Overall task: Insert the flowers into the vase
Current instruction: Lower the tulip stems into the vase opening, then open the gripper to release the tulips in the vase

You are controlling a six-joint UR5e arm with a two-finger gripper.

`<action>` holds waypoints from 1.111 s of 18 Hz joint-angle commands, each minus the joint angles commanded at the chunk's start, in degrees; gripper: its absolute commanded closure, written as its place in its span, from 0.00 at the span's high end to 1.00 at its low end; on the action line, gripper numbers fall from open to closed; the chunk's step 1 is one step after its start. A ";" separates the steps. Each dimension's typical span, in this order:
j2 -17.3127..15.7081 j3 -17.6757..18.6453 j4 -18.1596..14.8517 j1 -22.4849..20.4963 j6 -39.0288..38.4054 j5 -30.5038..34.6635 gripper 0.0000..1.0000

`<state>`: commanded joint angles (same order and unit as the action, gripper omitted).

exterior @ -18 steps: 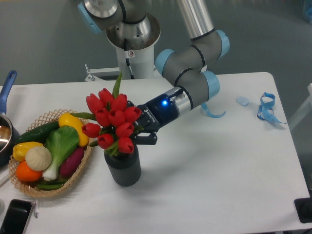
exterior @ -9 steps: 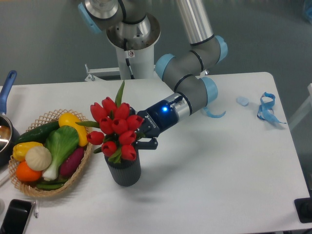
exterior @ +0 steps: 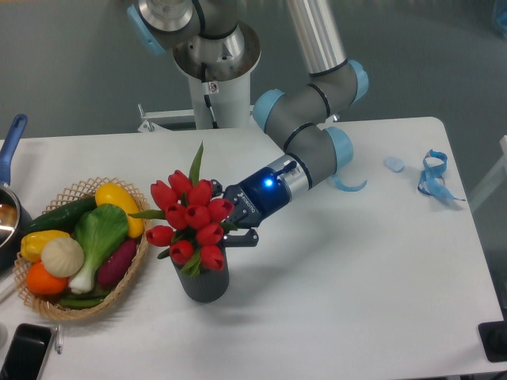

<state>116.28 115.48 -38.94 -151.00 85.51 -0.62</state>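
A bunch of red tulips with green leaves, the flowers [exterior: 191,221], stands in the mouth of the vase [exterior: 205,282], a short dark grey ribbed cylinder near the table's front. The blooms lean slightly left and cover the vase's rim. My gripper [exterior: 234,226] reaches in from the right, just behind the blooms and above the vase. Its fingers [exterior: 241,238] are partly hidden by the tulips, so the stems and the grip on them cannot be seen clearly.
A wicker basket [exterior: 131,275] with colourful vegetables sits just left of the vase. A dark pot with a blue handle [exterior: 9,146] is at the far left edge, a black phone [exterior: 24,352] at the front left. Blue ribbons [exterior: 434,176] lie at the right back.
The flowers and my gripper have sunk lower toward the vase and shifted slightly right; the blooms now sit closer on the rim.
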 joint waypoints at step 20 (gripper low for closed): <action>-0.70 -0.17 0.09 -0.61 1.41 1.31 0.99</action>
<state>115.58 115.31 -38.85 -151.61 86.92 0.70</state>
